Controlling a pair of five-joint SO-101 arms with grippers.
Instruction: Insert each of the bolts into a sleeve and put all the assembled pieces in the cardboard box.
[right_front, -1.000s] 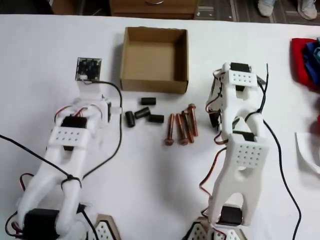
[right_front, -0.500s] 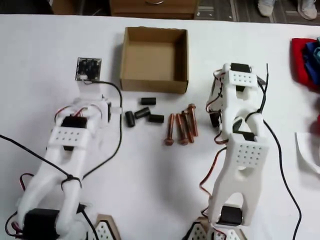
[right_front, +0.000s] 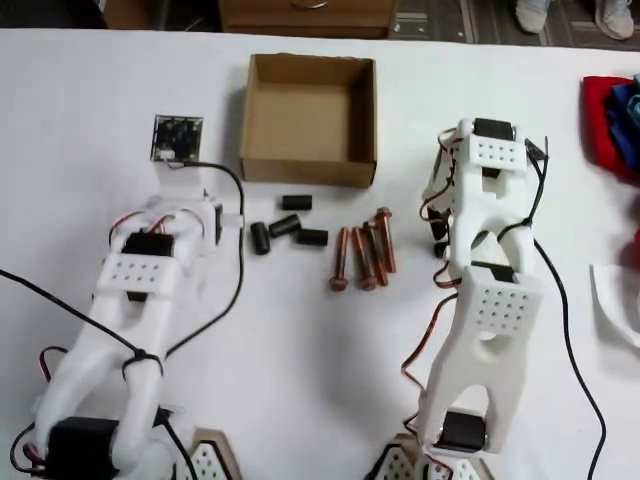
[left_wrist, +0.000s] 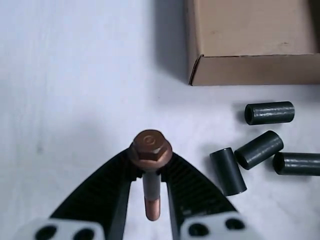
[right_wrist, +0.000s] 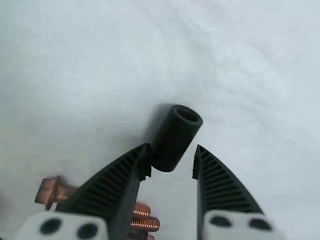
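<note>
Change: right arm (right_front: 490, 200) has swung a bit toward the table's (right_front: 300, 380) right edge; left arm (right_front: 150, 270), loose parts and box same as before. Reads as the right arm lining up to grasp a sleeve; mating step not started, nothing assembled yet

Right gripper (right_wrist: 171, 152): open around one black sleeve (right_wrist: 175, 137), not yet gripping it. One jaw is against it, with a thin gap at the other tip. Sleeve is tilted, bore facing up; still on the table, not held yet

Left gripper (left_wrist: 150, 160): nearly shut, clamping a copper bolt (left_wrist: 149, 147) by the shank, hex head past the tips

Four loose sleeves (right_front: 285, 225) and four loose bolts (right_front: 362, 255) mid-table, just in front of the cardboard box (right_front: 308, 170), which sits toward the far edge with nothing in it
</note>
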